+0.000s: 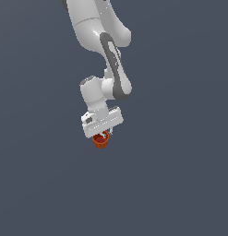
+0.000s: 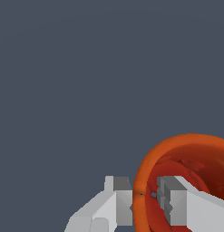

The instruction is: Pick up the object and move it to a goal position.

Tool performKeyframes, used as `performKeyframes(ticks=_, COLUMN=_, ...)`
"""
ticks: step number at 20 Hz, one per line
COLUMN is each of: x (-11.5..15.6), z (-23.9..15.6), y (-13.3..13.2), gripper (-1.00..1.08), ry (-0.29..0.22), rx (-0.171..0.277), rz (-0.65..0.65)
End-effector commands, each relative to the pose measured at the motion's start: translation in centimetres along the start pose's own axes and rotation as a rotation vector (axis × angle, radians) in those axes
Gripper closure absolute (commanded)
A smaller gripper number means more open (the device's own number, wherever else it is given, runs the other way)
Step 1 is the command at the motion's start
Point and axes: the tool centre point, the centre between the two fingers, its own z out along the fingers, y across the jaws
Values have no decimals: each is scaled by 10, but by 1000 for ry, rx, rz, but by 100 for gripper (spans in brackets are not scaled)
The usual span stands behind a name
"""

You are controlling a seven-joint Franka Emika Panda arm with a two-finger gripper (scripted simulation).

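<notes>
The object is a small orange-red cup [image 1: 101, 141] with a darker red inside, hanging just under the white hand of the arm in the exterior view. My gripper [image 1: 103, 135] is shut on the cup's rim. In the wrist view the cup [image 2: 186, 149] fills the corner, and my gripper [image 2: 144, 199] has one finger outside the wall and the other inside it, pinching the rim. The cup's base is hidden in the wrist view.
A plain dark grey-blue background fills both views. The white and grey arm [image 1: 104, 41] reaches down from the upper part of the exterior view. No table edge, marker or other object shows.
</notes>
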Motion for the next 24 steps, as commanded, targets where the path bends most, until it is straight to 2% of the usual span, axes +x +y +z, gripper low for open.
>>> performKeyframes(ticks=1, x=0, z=1, y=0, gripper=108, ry=0, rx=0, rz=0)
performKeyframes(ticks=14, x=6, z=-4, y=-2, gripper=108, ry=1, rx=-1, rz=0)
performKeyframes(ticks=19, x=26, z=-18, y=-7, gripper=108, ry=1, rx=-1, rz=0)
performKeyframes(ticks=24, x=58, z=-41, y=-17, gripper=108, ry=0, rx=0, rz=0)
